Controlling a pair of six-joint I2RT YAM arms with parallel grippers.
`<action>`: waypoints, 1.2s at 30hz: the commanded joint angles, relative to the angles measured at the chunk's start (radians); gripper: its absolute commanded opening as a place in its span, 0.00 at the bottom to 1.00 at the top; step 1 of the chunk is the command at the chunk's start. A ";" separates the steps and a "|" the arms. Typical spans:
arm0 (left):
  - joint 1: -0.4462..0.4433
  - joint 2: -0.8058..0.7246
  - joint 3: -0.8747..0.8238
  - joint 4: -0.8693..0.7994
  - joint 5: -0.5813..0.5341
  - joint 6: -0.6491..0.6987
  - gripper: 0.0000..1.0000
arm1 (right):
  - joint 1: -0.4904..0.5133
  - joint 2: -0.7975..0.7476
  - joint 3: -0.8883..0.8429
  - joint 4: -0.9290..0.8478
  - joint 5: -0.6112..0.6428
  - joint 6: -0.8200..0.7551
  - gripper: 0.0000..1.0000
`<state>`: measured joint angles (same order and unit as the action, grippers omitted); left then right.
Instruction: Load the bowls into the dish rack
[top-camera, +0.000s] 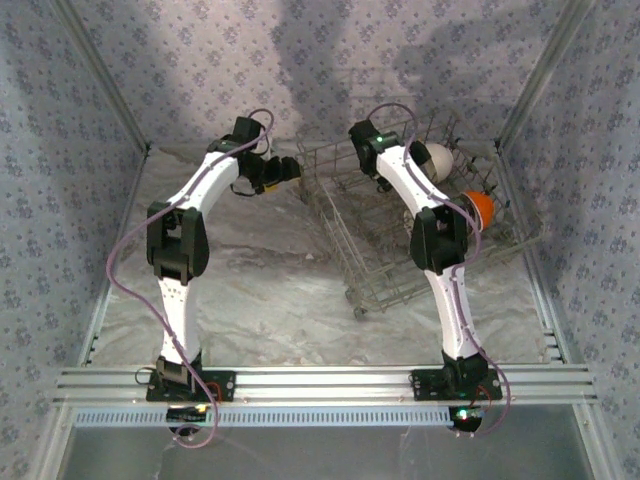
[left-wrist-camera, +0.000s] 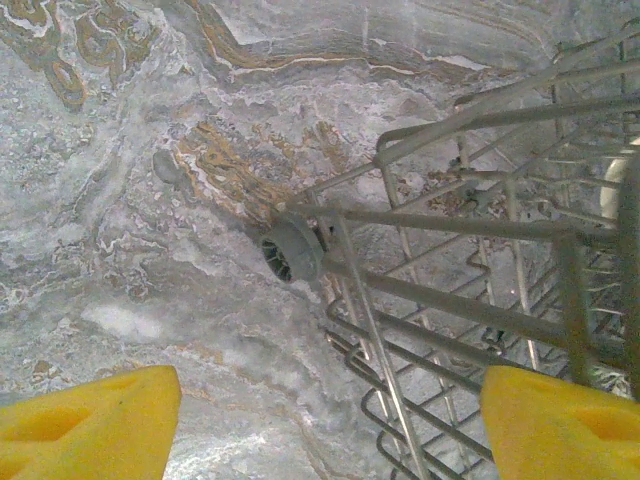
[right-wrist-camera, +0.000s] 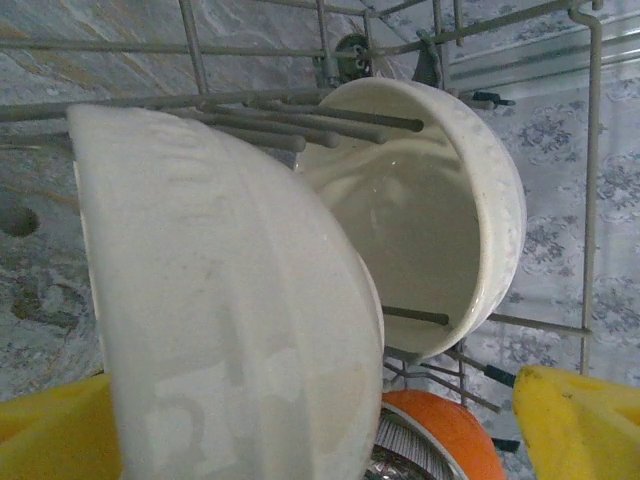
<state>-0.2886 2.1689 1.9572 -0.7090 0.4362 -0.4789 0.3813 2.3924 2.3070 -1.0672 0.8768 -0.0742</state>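
The dish rack (top-camera: 350, 250) sits askew at two o'clock on the marble desk (top-camera: 260, 270). It holds a nearer white bowl (right-wrist-camera: 220, 300), a farther white bowl (right-wrist-camera: 440, 220) and an orange bowl (right-wrist-camera: 455, 435). The right hand (right-wrist-camera: 310, 395) is spread wide either side of the nearer white bowl. The left hand (left-wrist-camera: 330, 420), wide and empty, hangs at the rack's nine o'clock corner.

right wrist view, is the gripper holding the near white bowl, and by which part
Nothing is held. The right gripper has its jaws wide, one yellow finger well clear of the near white bowl, which stands among the dish rack tines.
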 joint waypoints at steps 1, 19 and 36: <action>-0.019 -0.029 0.059 -0.031 -0.025 0.008 0.79 | 0.028 -0.060 0.014 -0.009 -0.136 -0.042 0.99; -0.125 -0.262 0.021 -0.088 -0.316 -0.026 0.82 | 0.000 -0.272 -0.125 0.166 -0.532 -0.119 0.98; -0.272 -0.122 0.272 -0.263 -0.274 -0.105 0.72 | -0.163 -0.432 -0.267 0.215 -0.633 -0.009 0.98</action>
<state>-0.5503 2.0201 2.1700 -0.9272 0.1452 -0.5694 0.2192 1.9949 2.0815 -0.8665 0.2722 -0.1104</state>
